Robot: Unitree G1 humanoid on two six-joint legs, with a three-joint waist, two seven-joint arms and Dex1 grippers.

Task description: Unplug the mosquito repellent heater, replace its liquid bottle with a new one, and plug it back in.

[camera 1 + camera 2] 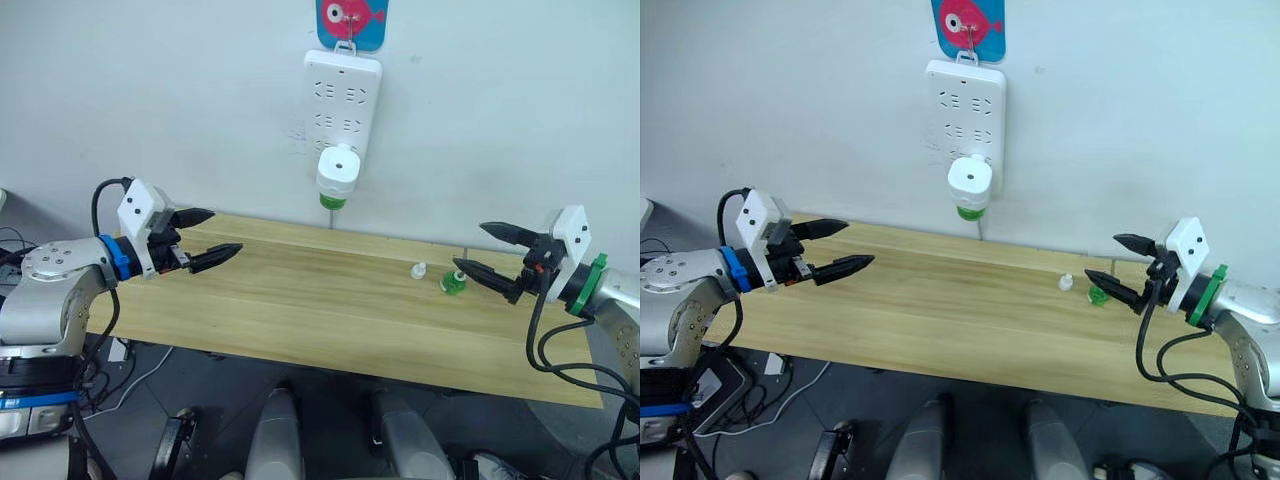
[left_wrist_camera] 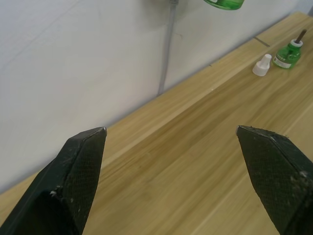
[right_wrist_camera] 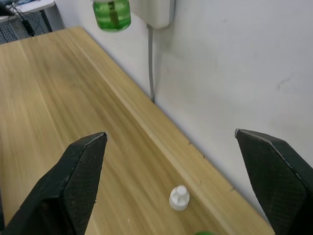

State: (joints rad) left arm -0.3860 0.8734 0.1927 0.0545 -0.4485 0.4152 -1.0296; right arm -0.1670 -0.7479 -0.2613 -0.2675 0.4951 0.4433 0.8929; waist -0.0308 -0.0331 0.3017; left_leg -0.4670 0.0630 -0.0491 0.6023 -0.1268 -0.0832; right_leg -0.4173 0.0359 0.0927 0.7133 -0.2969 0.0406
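- Two grippers sit over the wooden table (image 1: 300, 300) in my left eye view. The left gripper (image 1: 205, 236) is near the table's left end with its fingers spread apart and nothing between them. The right gripper (image 1: 488, 252) is near the right end, also spread and holding nothing.
- In that same view I see the mosquito repellent heater (image 1: 338, 168) plugged into the lower part of the white power strip (image 1: 342, 92), which hangs on the wall under a blue hook plate with a pink fish (image 1: 351, 20). A green bottle (image 1: 332, 200) hangs from the heater's underside, above the table's back edge.
- On the table toward the right, a spare green bottle (image 1: 453, 283) stands just beside the right gripper's lower fingertip. A small white cap (image 1: 419, 270) lies near it on the left.
- My right eye view gives the same layout: heater on the strip, both grippers spread wide and well apart from it.
- In my left wrist view, the two black fingers (image 2: 78, 166) are wide apart over bare wood. The spare bottle and white cap stand side by side far along the table, and a grey cable (image 2: 166, 54) runs down the wall.
- My right wrist view shows that gripper's fingers (image 3: 73, 181) also wide apart, the white cap between them on the wood, and the heater's green bottle hanging beside the strip's lower end.
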